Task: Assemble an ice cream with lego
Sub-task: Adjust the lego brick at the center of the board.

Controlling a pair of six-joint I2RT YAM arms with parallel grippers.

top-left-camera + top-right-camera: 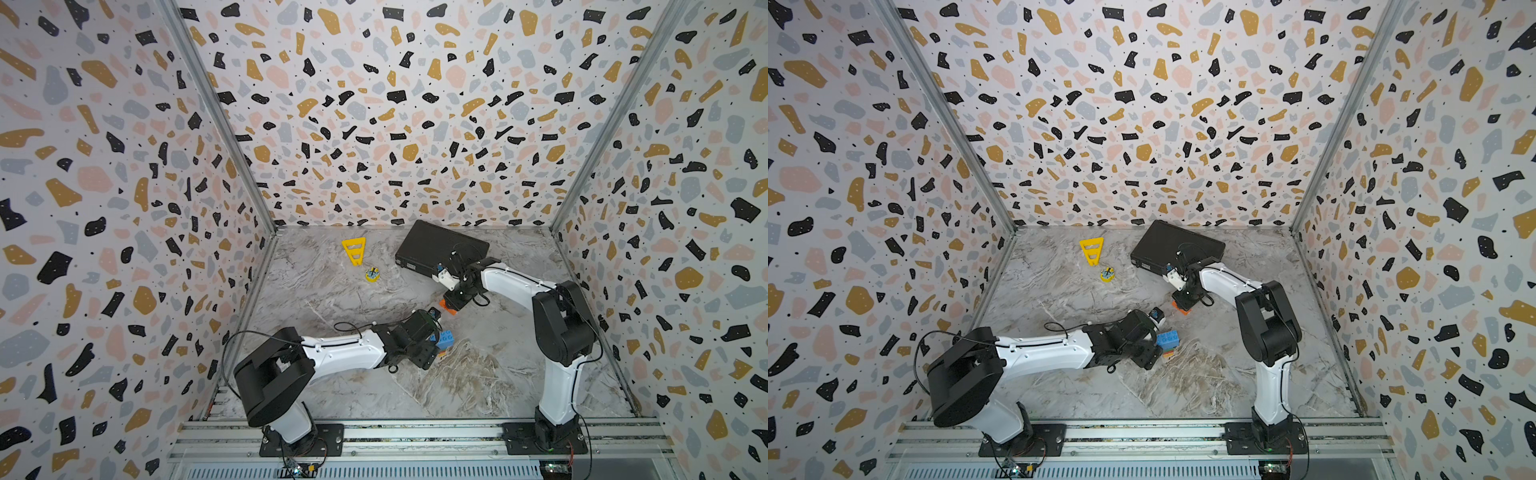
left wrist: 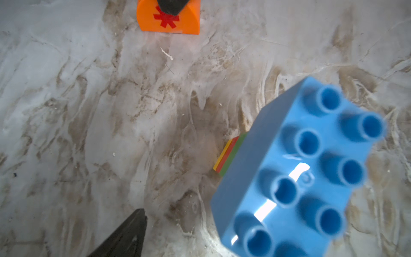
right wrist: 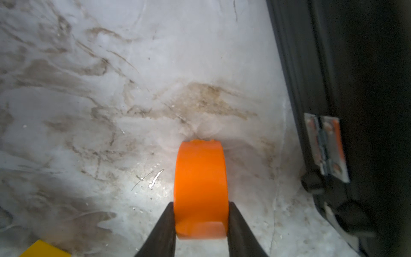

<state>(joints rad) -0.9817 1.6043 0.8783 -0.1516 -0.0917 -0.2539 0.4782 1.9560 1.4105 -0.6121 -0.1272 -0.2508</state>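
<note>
In both top views a stack of blue lego bricks (image 1: 445,338) (image 1: 1168,338) sits at the tip of my left gripper (image 1: 436,345). The left wrist view shows its studded blue top (image 2: 300,178) close up, with green, red and yellow layers (image 2: 229,155) under it. One left finger (image 2: 133,233) stands clear of the brick with bare table between; the other finger is hidden. My right gripper (image 3: 201,207) is shut on the orange half-round (image 3: 200,178), low over the table (image 1: 448,308). The half-round's red asterisk (image 2: 166,20) faces the left wrist camera.
A black case (image 1: 440,249) lies at the back, close behind the right arm, and fills one side of the right wrist view (image 3: 355,111). A yellow slotted triangle (image 1: 354,250) and a small yellow round piece (image 1: 372,275) lie at the back left. Patterned walls close in three sides.
</note>
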